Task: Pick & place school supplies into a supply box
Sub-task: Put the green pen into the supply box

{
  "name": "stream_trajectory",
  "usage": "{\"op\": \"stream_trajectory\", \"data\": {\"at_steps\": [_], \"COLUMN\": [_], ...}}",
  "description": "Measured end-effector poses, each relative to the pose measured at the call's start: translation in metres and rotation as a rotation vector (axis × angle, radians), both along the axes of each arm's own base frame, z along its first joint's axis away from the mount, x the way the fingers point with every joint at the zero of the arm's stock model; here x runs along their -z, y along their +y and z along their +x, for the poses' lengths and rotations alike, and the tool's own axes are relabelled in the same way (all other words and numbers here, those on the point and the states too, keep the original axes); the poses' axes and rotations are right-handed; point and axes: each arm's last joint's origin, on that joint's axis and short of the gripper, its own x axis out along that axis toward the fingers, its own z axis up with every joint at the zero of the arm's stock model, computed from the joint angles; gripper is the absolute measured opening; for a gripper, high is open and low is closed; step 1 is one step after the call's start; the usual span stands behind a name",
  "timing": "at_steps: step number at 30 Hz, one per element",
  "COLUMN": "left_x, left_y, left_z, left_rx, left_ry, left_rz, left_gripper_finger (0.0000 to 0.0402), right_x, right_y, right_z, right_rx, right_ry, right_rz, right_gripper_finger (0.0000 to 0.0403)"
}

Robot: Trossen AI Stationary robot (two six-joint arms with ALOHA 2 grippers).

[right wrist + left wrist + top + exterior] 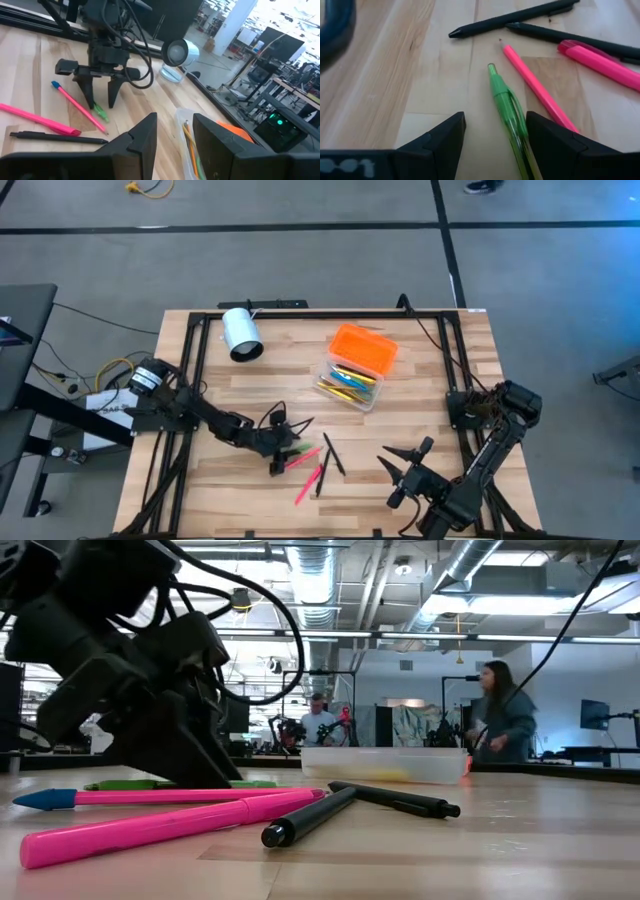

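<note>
My left gripper (278,463) reaches down at a slant over the near-left part of the wooden table (420,395), its two dark fingers (437,142) spread wide apart with a green pen (509,107) lying on the wood between them — not yet touched, as far as I can tell. My right gripper (405,470) waits raised at the near right, fingers apart and empty, well clear of the work.

The step in hand, I judge, is closing on that green pen. It does not lie centred: it sits closer to one finger than the other, and a pink pencil (535,85) runs just beside it on that same side. To do this well I should shift a little toward the pencil side so the pen sits midway, stay low enough that the fingertips nearly brush the table, and close slowly across the barrel. The risk is pinching the pink pencil along with the pen, or rolling the pen away as one finger reaches it first.

The other loose supplies lie just to the right: a pink highlighter (602,62) and two black pens (512,17), all flat on the table. The supply box (352,370) sits farther off toward the far right, its orange lid (364,348) swung open and several pens already inside the clear base. A white cylinder (241,333) lies at the far left — out of my carrying path.
</note>
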Motion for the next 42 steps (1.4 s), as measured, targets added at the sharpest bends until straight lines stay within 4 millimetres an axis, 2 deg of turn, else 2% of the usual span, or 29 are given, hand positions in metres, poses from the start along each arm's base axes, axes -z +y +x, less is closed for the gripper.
{"op": "stream_trajectory", "data": {"at_steps": [9,21,24,33,42], "left_x": [0.002,0.005,0.006,0.005,-0.015], "left_y": [0.007,0.009,0.009,0.009,0.002], "left_z": [0.001,-0.001,-0.003,0.000,0.026], "left_rx": [-0.032,-0.023,-0.009,0.040,0.137], "left_ry": [0.037,0.070,0.098,0.108,0.113], "left_rz": [-0.047,-0.004,0.010,0.124,0.370], "left_gripper_finger": [0.0197,0.0052,0.0027,0.0039,0.0026], "right_x": [0.001,0.001,0.001,0.001,0.001], "right_y": [0.000,0.000,0.000,0.000,0.000], "right_z": [0.000,0.000,0.000,0.000,0.000], "right_rx": [0.005,0.005,0.005,0.004,0.005], "right_ry": [0.010,0.012,0.013,0.019,0.025], "right_rz": [0.015,0.016,0.014,0.005,0.007], "right_gripper_finger": [0.0121,0.0121,0.0120,0.0120,0.0120]}}
